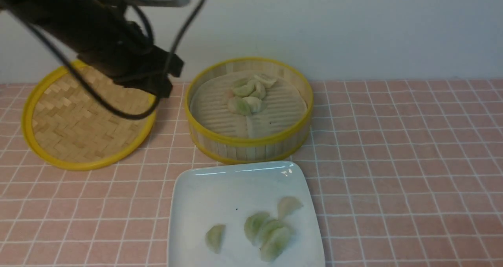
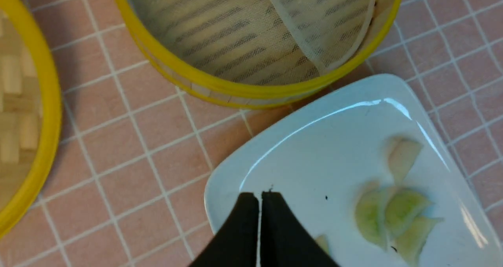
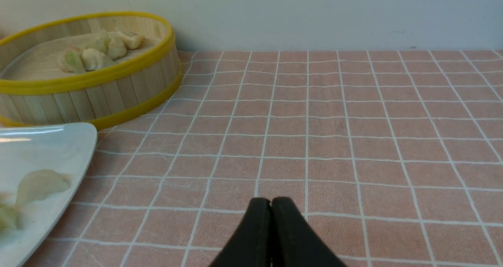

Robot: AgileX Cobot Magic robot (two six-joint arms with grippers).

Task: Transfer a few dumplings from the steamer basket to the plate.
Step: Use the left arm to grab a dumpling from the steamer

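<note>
The plate (image 1: 220,208) looks smooth, white and glossy. The basket (image 1: 257,151) has pale wooden slat walls, while the lid (image 1: 90,121) is woven wood, slightly rough, with smooth yellow edging

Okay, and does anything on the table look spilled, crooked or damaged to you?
Nothing looks spilled or broken. Two small oddities: a few dark specks on the plate near the dumplings, and the liner in the steamer basket has a crease toward the plate side. I can't tell what the specks are.
</note>
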